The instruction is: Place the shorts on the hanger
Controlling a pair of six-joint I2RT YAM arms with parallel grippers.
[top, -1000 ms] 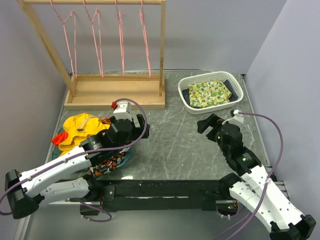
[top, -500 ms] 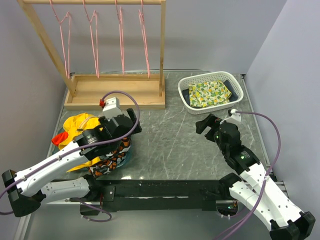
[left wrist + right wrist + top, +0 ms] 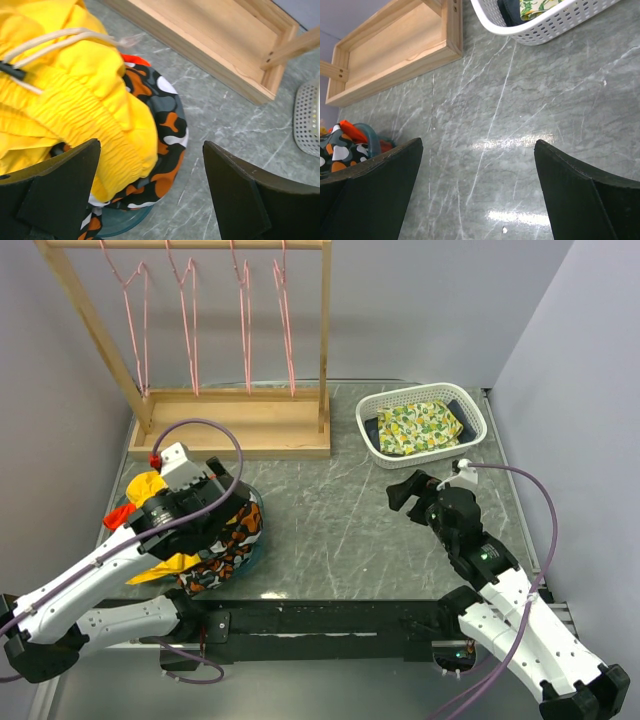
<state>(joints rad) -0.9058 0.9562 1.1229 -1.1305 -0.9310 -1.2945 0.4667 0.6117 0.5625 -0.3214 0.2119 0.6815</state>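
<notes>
The yellow shorts [image 3: 75, 95] lie bunched on top of a pile in a teal bowl [image 3: 117, 225], with the waistband and white drawstring showing. In the top view only yellow patches of the shorts [image 3: 140, 488] show beside the arm. My left gripper [image 3: 222, 508] is open just above the pile; in the left wrist view [image 3: 150, 190] its jaws straddle the edge of the shorts without touching. Several pink wire hangers [image 3: 190, 320] hang on the wooden rack at the back. My right gripper [image 3: 405, 490] is open and empty over the table at the right, as in the right wrist view [image 3: 477, 195].
A black-orange-white patterned garment [image 3: 165, 125] lies under the shorts; it also shows in the top view [image 3: 232, 538]. The rack's wooden base tray [image 3: 235, 425] stands behind the pile. A white basket [image 3: 372, 425] with a lemon-print cloth [image 3: 420, 428] sits at the back right.
My left gripper has swung left from the pile's right side to over the shorts and patterned garment. The right gripper has shifted slightly left.
</notes>
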